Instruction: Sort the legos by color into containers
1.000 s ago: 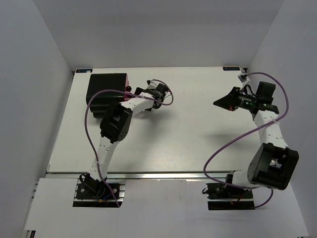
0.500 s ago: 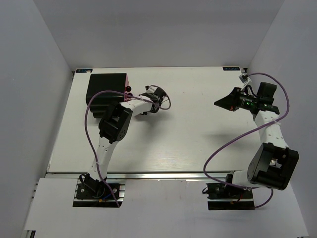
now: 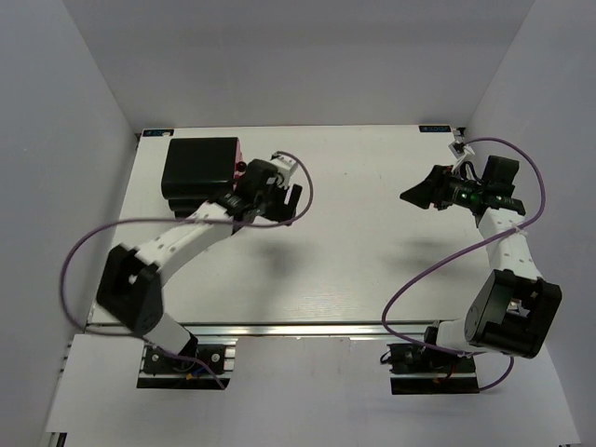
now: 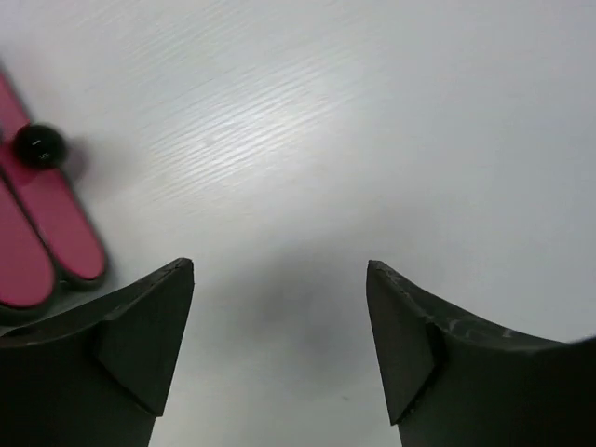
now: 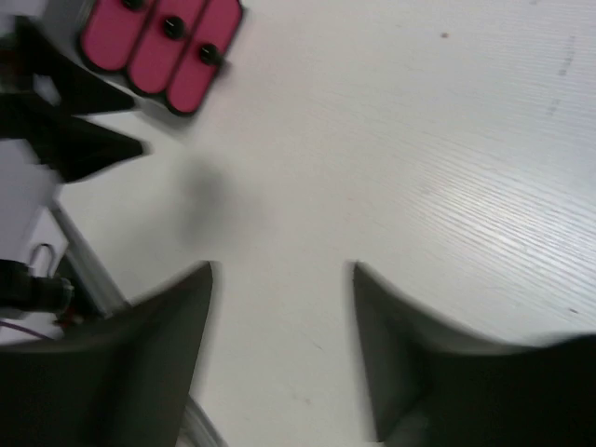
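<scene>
No legos show in any view. The containers are pink drawers (image 5: 158,42) with black knobs, set in a black cabinet (image 3: 200,168) at the table's far left; their pink fronts (image 4: 42,223) and one knob (image 4: 40,146) appear at the left of the left wrist view. My left gripper (image 3: 284,205) hovers just right of the cabinet; in its wrist view the left gripper (image 4: 279,265) is open over bare table. My right gripper (image 3: 416,194) hangs at the far right, pointing left. In its blurred wrist view the right gripper (image 5: 282,268) is open and holds nothing.
The white table (image 3: 354,251) is bounded by grey walls at the back and sides. A purple cable (image 3: 93,237) loops out left of the left arm. Another cable (image 3: 419,279) hangs by the right arm. The left gripper's dark fingers (image 5: 79,126) show in the right wrist view.
The right gripper has opened; it was shut before. The left arm's elbow swung out to the lower left, while its gripper stayed beside the cabinet.
</scene>
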Robot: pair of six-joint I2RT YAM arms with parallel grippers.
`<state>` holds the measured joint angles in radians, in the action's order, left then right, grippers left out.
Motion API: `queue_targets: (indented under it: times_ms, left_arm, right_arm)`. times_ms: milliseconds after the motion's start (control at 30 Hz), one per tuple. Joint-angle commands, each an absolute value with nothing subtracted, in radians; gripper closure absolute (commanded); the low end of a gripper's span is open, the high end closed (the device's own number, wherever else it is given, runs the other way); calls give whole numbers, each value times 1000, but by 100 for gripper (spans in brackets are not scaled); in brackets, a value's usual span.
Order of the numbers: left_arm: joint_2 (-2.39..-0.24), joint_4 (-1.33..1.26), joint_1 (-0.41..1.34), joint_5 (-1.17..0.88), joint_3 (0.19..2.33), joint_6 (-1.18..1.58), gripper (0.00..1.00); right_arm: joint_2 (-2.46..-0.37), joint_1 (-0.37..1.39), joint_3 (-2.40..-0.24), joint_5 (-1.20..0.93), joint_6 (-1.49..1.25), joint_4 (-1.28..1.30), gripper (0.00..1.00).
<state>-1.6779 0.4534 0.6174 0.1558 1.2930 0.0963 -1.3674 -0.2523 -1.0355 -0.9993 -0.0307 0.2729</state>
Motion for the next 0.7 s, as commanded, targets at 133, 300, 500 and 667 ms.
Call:
queue_targets:
  times_ms: [133,300,500,667]
  left_arm:
    - [-1064,230,600,-275,847,94,2]
    - [-856,270,600,-232,733,80,2]
    - [-735,282,600,-155,690,61,2]
    - [-658,290,600,-115,677,69,2]
  right_arm:
    - [-1230,-206,-991,-737,126,359,11]
    - [-1102,-187,-864,-589,20,278,11]
    - [-968,-193,-744,-516,-48,190,11]
    - [-945,-199,-695,-447,-5,127,11]
